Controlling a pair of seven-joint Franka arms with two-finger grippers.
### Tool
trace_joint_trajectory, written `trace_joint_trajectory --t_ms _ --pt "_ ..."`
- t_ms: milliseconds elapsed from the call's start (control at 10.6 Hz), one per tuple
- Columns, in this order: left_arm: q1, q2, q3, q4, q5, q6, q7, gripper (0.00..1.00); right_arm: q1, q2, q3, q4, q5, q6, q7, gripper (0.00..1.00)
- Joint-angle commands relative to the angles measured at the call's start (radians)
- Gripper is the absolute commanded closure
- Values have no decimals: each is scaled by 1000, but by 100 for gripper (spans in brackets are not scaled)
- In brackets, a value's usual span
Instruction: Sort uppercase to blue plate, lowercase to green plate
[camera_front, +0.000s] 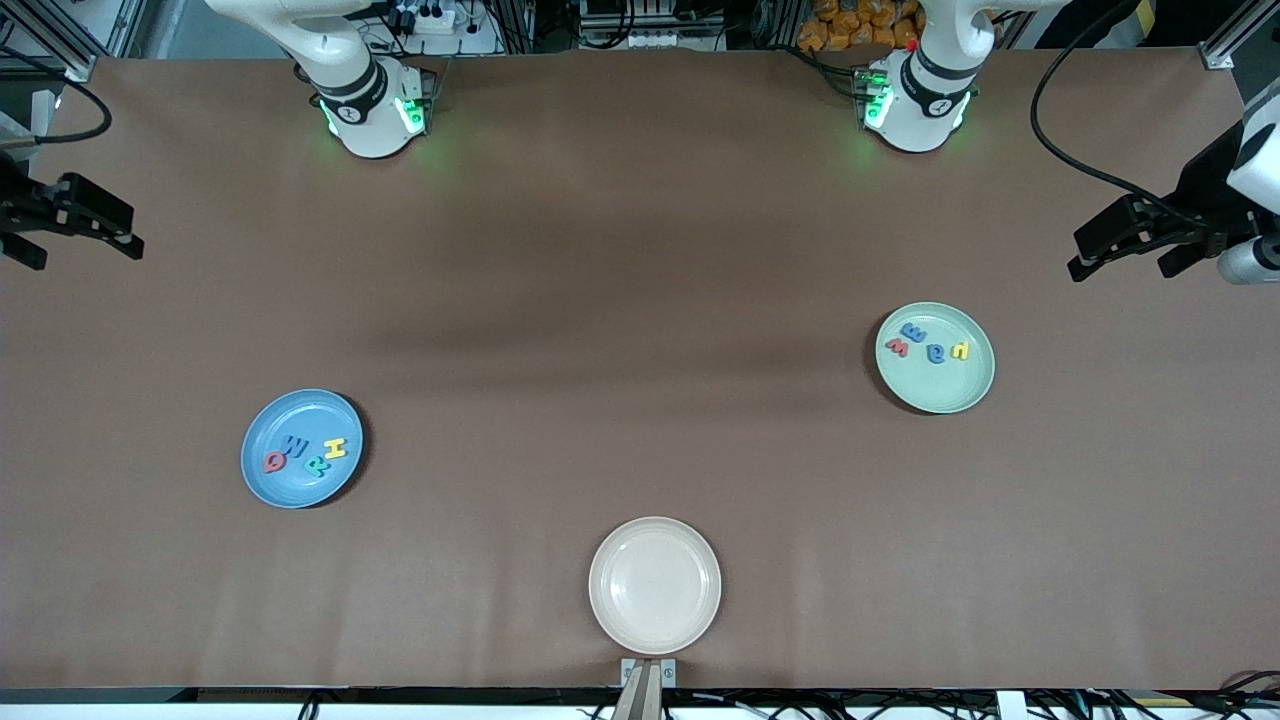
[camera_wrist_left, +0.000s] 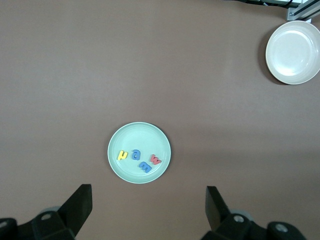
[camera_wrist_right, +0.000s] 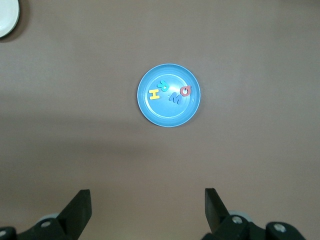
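Note:
The blue plate (camera_front: 262, 480) (camera_wrist_right: 169, 115) lies toward the right arm's end of the table and holds several uppercase letters: red Q (camera_front: 272, 462), blue W (camera_front: 297, 446), teal R (camera_front: 318, 460), yellow H (camera_front: 335, 447). The green plate (camera_front: 935, 395) (camera_wrist_left: 139, 131) lies toward the left arm's end and holds several lowercase letters: blue m (camera_front: 913, 331), red w (camera_front: 897, 348), blue a (camera_front: 936, 352), yellow n (camera_front: 959, 350). My left gripper (camera_front: 1120, 268) (camera_wrist_left: 149, 200) hangs open and empty over bare table at its end. My right gripper (camera_front: 88, 256) (camera_wrist_right: 148, 200) hangs open and empty over bare table at its own end.
An empty cream plate (camera_front: 655, 540) (camera_wrist_left: 280, 55) sits close to the table edge nearest the front camera, midway between the two arms. A brown cloth (camera_front: 620, 300) covers the table. The arm bases (camera_front: 375, 110) (camera_front: 915, 100) stand along the table edge farthest from that camera.

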Motion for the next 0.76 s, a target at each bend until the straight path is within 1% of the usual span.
trace_joint_trajectory --t_ms 0,663 --pt "-3 -15 9 2 -4 -21 -10 0 -26 -28 15 3 -3 -13 -10 0" --pt "1 -14 13 3 -6 -35 -11 0 -36 -41 9 3 -3 -6 -12 0"
